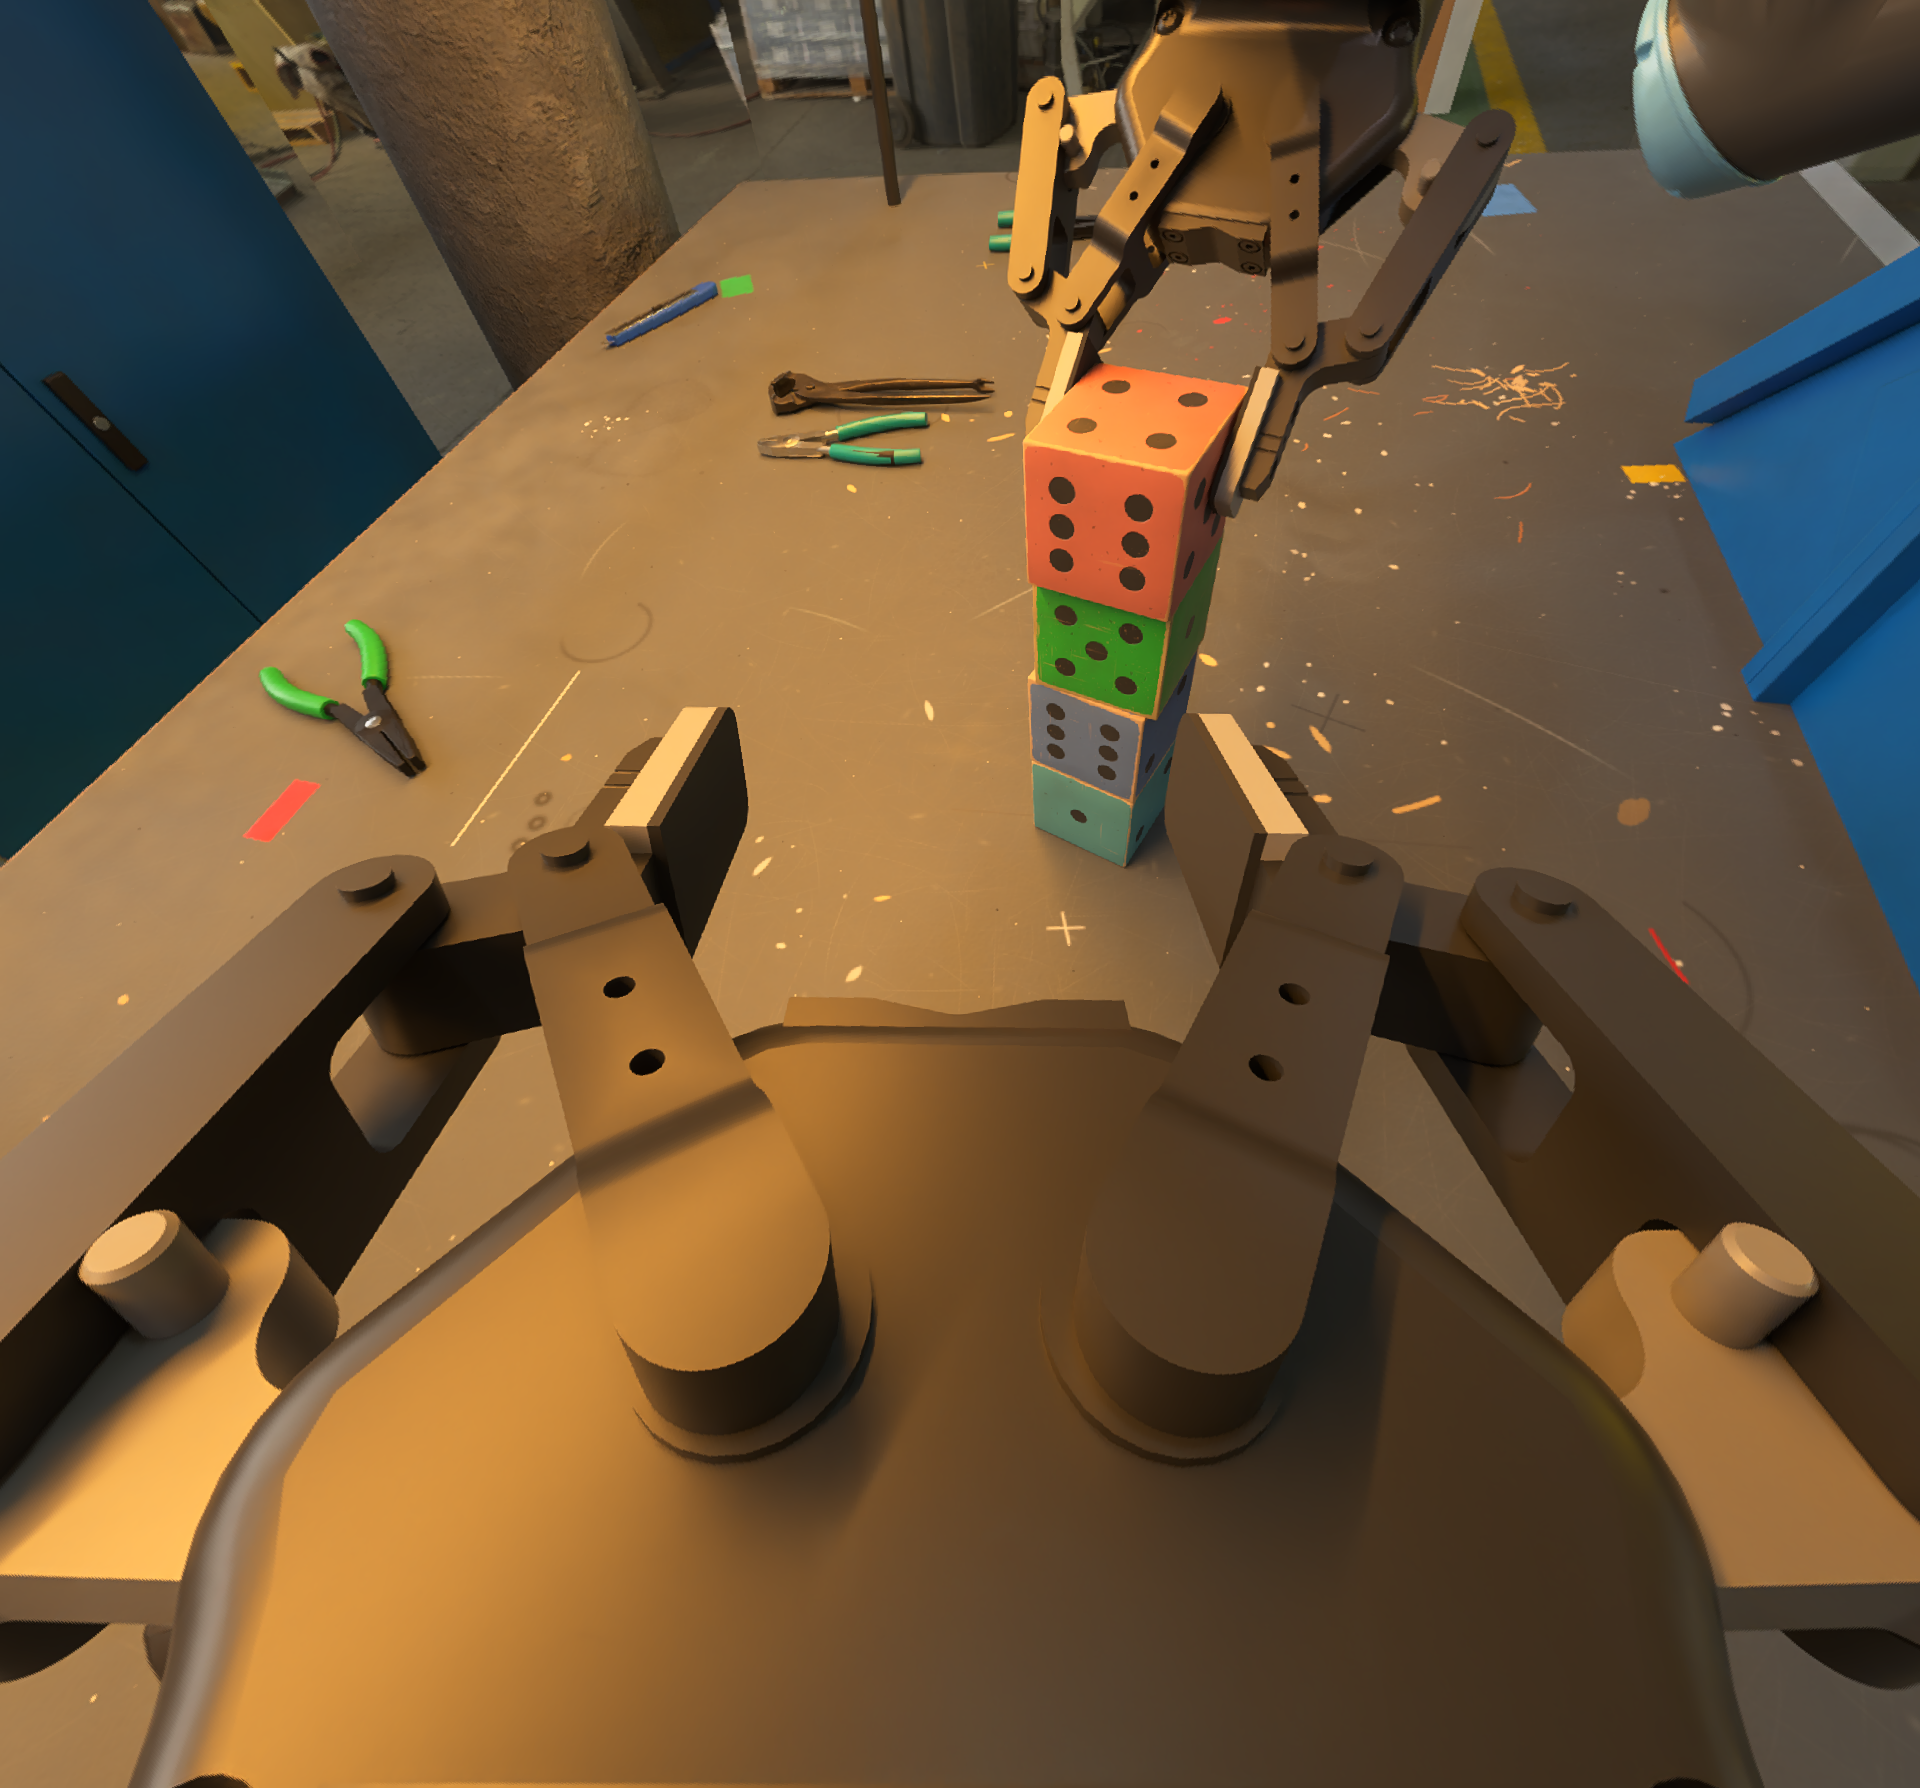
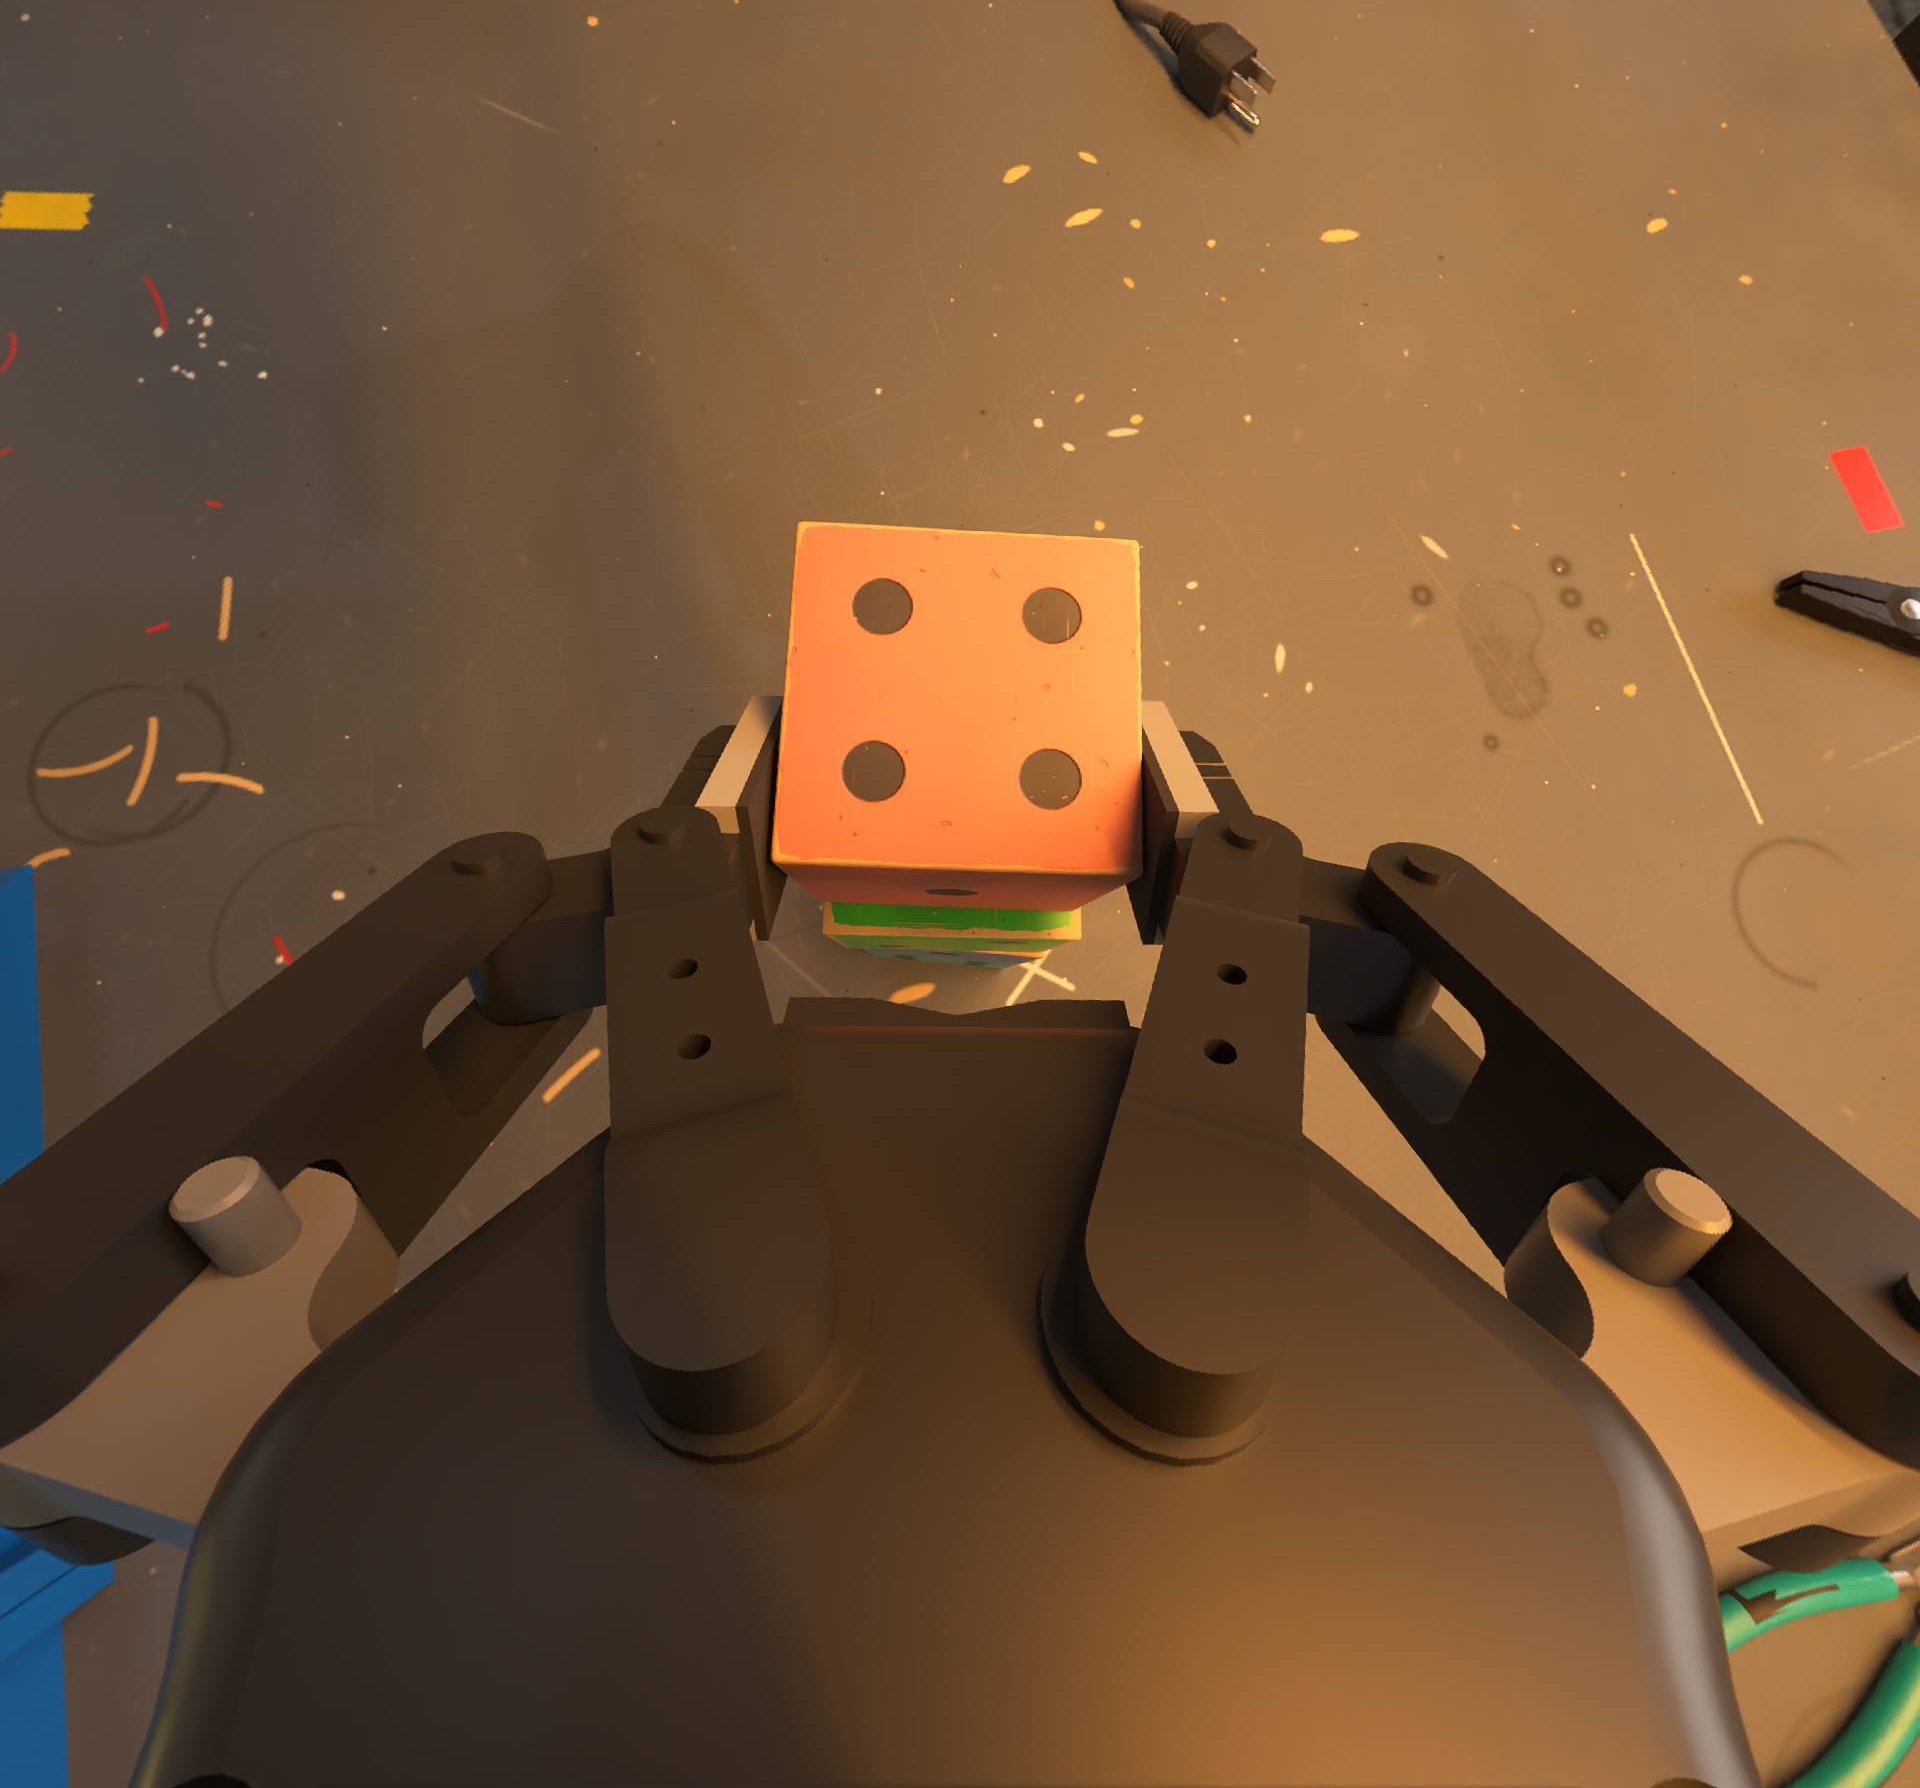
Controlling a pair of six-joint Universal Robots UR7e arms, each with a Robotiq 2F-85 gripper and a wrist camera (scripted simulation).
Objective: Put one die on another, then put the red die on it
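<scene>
While the right pincer (image 2: pixel 958 803) grips the red die (image 1: pixel 1117 491) atop the green die (image 1: pixel 1101 649), stack's built w/ release left; left pincer (image 1: pixel 971 782) wide open, empty, near stack base.
</scene>
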